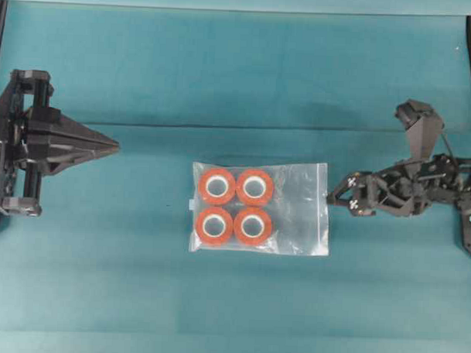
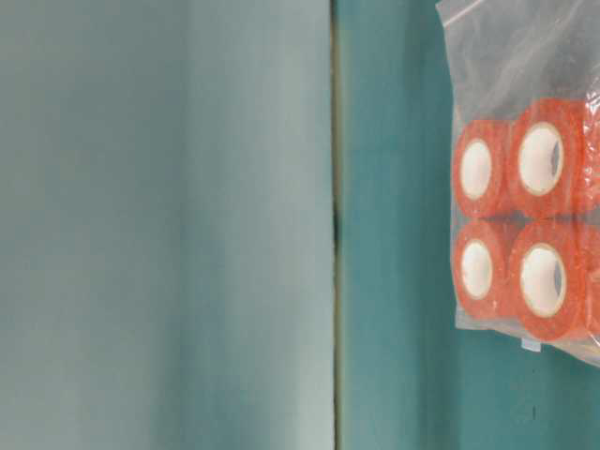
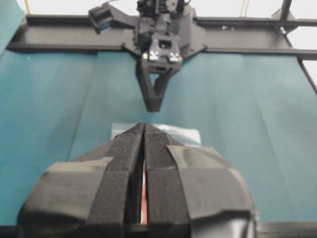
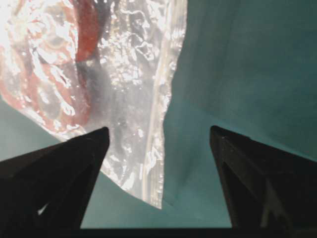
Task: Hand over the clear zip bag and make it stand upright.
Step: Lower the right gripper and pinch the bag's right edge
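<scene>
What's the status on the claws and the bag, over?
Left claw shut, back at its side, holding nothing. Right claw open at the zip edge of the clear zip bag, not gripping. Bag flat on the table, four rolls inside. Nothing in the way.

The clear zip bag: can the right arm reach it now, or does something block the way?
Probably yes. The right gripper is open just beside the zip edge of the clear zip bag, which lies flat, and nothing stands between them. The left gripper is shut and far away.

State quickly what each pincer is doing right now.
Left pincer: closed, holding nothing.
Right pincer: open, empty, beside the clear zip bag.
</scene>
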`<state>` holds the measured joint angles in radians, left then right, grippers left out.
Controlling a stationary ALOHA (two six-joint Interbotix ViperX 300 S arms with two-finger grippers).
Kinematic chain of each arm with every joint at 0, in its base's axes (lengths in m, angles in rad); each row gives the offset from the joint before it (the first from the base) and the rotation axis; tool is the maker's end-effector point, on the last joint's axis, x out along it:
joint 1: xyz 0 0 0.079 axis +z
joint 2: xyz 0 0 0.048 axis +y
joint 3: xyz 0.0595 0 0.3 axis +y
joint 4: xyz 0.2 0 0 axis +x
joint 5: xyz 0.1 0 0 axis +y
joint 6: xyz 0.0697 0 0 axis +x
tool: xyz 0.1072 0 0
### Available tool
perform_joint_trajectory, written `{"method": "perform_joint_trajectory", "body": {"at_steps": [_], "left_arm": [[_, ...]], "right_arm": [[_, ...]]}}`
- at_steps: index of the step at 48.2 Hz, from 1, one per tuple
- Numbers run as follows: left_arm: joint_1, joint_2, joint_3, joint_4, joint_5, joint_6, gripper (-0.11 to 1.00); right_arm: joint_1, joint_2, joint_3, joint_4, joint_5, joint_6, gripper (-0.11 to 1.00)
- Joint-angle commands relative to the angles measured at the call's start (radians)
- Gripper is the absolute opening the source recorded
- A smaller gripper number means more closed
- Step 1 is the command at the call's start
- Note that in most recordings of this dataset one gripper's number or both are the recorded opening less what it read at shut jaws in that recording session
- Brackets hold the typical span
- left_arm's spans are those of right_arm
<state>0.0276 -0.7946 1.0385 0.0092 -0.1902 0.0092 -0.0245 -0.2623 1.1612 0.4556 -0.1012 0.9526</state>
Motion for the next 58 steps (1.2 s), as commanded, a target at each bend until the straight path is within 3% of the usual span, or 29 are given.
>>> {"method": "perform_joint_trajectory", "body": {"at_steps": [1, 11, 19, 41, 58], "left_arm": [[0.002, 0.009, -0.018, 0.002, 0.008, -0.002, -0.01], [-0.003, 0.014, -0.015, 0.002, 0.015, -0.003, -0.01], [-0.003, 0.012, -0.012, 0.002, 0.015, -0.003, -0.01], [-0.002, -0.025, 0.012, 0.002, 0.02, -0.002, -0.01], [-0.002, -0.057, 0.021, 0.002, 0.041, -0.005, -0.01]], "right_arm": [[0.025, 0.043, -0.009, 0.005, -0.051, 0.038, 0.91], [0.051, 0.126, -0.02, 0.003, -0.155, 0.106, 0.91], [0.054, 0.176, -0.037, 0.003, -0.229, 0.117, 0.91], [0.101, 0.282, -0.127, 0.0, -0.244, 0.127, 0.91], [0.112, 0.308, -0.137, 0.002, -0.276, 0.146, 0.91]]}}
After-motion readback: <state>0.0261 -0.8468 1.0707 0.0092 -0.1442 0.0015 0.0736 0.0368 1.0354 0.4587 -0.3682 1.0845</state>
